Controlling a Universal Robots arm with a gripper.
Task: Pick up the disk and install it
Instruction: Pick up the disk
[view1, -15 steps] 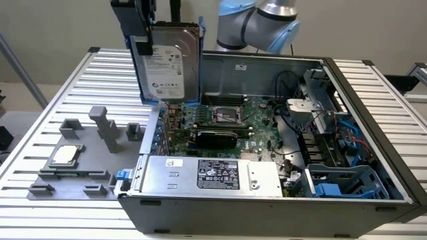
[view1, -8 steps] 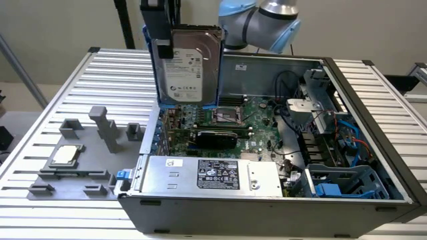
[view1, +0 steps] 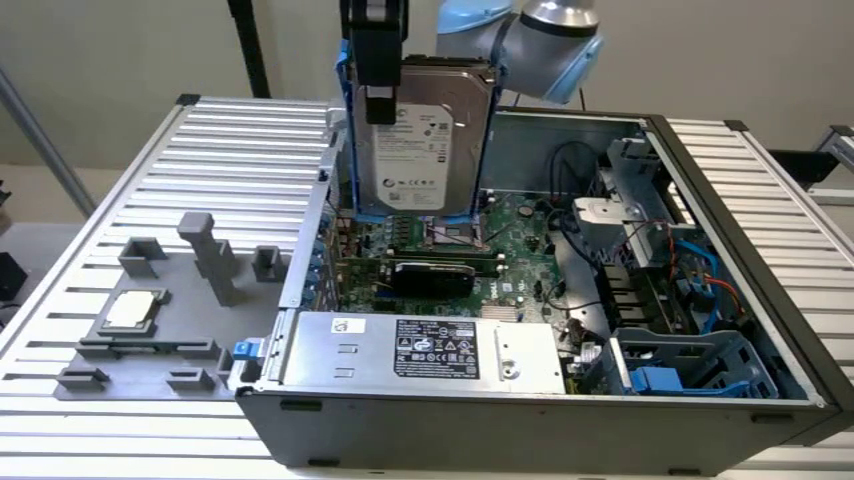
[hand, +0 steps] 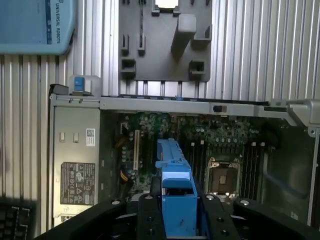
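The disk (view1: 420, 140), a silver-grey hard drive with a white label in a blue carrier, hangs upright above the open computer case (view1: 747, 290), over the motherboard (view1: 441, 270). My gripper (view1: 384, 75) comes down from the top and is shut on the disk's upper part; one black finger lies across its face. In the wrist view the blue carrier edge (hand: 174, 175) runs out between my black fingers (hand: 150, 217), with the motherboard (hand: 150, 130) beneath it.
A large grey labelled power-supply box (view1: 427, 350) fills the case's near side. A blue-lined drive bay (view1: 681, 370) sits at the case's near corner on the exterior view's right. A grey fixture plate (view1: 200, 330) with a small square silver chip (view1: 134, 310) lies on the ribbed table.
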